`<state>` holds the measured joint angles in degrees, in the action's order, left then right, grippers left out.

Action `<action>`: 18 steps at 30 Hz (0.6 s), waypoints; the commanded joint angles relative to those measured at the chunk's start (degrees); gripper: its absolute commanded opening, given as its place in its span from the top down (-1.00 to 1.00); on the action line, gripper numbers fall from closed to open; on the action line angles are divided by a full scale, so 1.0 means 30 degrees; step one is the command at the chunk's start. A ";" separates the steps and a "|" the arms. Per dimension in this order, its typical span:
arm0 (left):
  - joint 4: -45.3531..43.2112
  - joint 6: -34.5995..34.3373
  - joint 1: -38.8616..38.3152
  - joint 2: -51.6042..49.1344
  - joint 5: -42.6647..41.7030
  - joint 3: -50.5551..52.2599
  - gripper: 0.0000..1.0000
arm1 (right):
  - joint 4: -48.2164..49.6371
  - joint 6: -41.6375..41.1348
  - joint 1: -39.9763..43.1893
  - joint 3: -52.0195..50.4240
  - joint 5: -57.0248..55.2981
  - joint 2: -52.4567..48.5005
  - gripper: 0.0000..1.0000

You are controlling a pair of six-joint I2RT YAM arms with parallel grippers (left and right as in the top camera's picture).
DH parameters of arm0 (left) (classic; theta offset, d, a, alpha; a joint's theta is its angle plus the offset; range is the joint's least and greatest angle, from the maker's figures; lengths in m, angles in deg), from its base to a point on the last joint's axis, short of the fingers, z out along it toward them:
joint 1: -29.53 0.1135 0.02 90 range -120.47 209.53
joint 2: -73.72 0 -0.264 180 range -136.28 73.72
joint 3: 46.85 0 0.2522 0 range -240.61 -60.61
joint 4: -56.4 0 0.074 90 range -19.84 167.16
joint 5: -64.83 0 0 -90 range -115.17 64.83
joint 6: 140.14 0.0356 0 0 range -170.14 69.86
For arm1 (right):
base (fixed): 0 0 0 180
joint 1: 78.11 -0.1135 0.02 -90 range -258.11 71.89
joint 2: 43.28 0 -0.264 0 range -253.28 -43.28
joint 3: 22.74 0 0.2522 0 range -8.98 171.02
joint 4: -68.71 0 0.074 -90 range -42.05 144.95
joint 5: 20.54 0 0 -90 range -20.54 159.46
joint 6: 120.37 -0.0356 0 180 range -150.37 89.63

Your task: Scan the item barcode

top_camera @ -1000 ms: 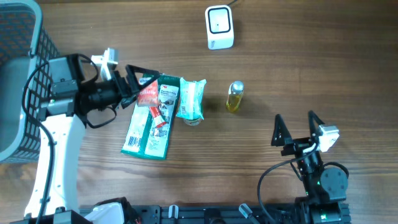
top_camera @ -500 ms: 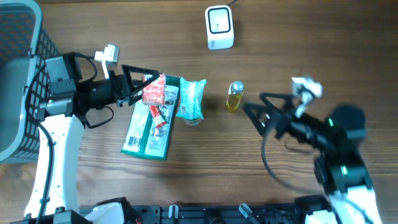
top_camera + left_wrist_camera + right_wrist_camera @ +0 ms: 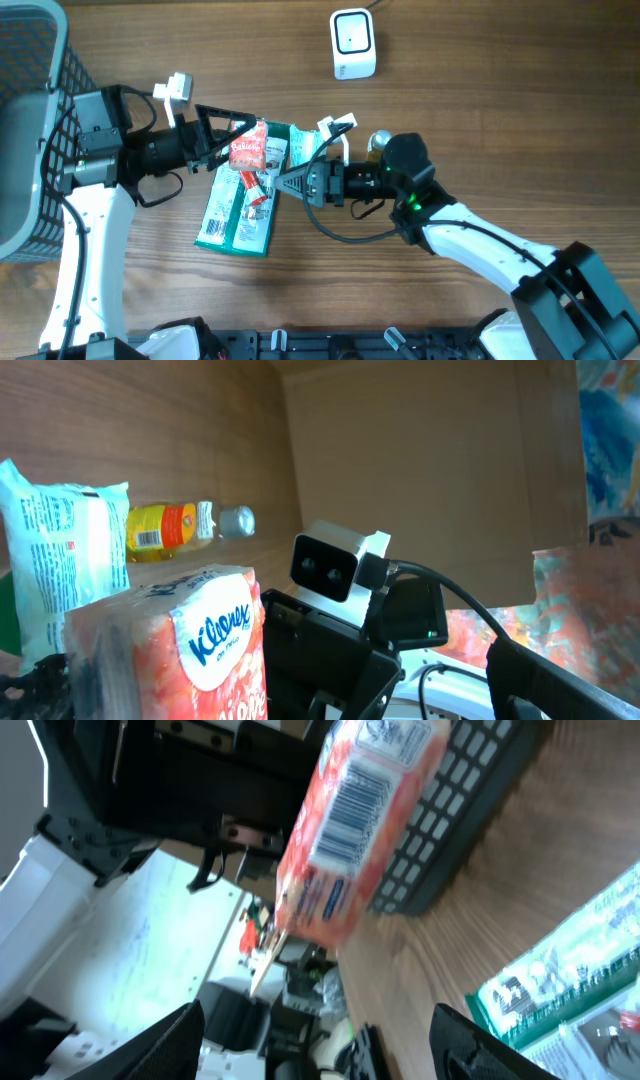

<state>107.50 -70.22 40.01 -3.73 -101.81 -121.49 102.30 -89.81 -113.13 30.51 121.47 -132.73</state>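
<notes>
While left claw stays clamped on the tissue pack above the green boxes, right claw has swung in beside it, fingers apart but narrowing. Likely a handover; barcode faces it, scanner well apart.

Brown wooden table, even light

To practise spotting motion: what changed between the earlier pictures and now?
The right pincer swung from the near-right edge to the centre, pointing at the red Kleenex tissue pack. The left pincer kept holding that pack. The green cartons, yellow bottle and white scanner stayed put.
</notes>
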 commanded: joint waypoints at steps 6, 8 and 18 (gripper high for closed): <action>0.1902 0.0117 -0.0321 0.0160 -0.0452 -0.0240 -1.00 | 0.1020 0.0277 -0.0838 0.0160 -0.3490 -0.0364 -0.43; 0.2011 0.0117 -0.0743 0.0160 -0.0444 -0.0226 -1.00 | 0.1209 0.0255 -0.0838 0.0189 -0.3497 -0.0364 -0.34; 0.1836 0.0117 -0.1763 0.0160 0.0095 -0.0226 -1.00 | 0.1202 -0.0204 -0.1552 0.0197 -0.4087 -0.0364 0.19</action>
<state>113.45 -70.22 34.88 -3.73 -101.55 -121.49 105.43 -90.55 -116.83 30.51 110.50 -133.07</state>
